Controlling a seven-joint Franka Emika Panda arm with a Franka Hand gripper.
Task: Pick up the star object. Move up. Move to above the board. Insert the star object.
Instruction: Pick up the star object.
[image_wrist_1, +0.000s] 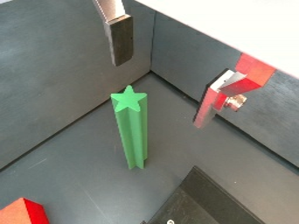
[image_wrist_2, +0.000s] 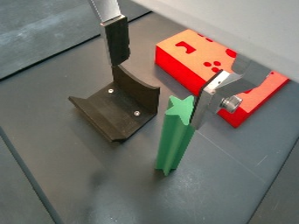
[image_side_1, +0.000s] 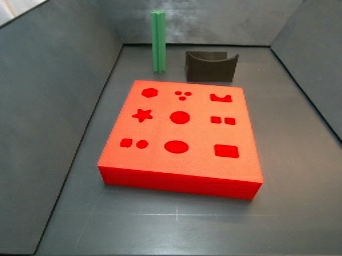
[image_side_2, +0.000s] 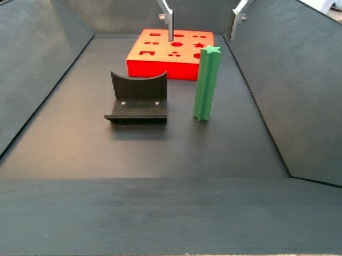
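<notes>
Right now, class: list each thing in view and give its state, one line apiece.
star object: upright on the floor, not gripped.
board: flat on the floor, every hole empty.
gripper: open, fingers either side above the star object, touching nothing.
fixture: standing on the floor beside the star object, holding nothing.

gripper (image_side_2: 201, 12) cropped, board (image_wrist_1: 24, 213) corner only

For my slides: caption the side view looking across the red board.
Green star peg stands upright beyond the red board, beside the dark fixture; gripper out of frame.
</notes>
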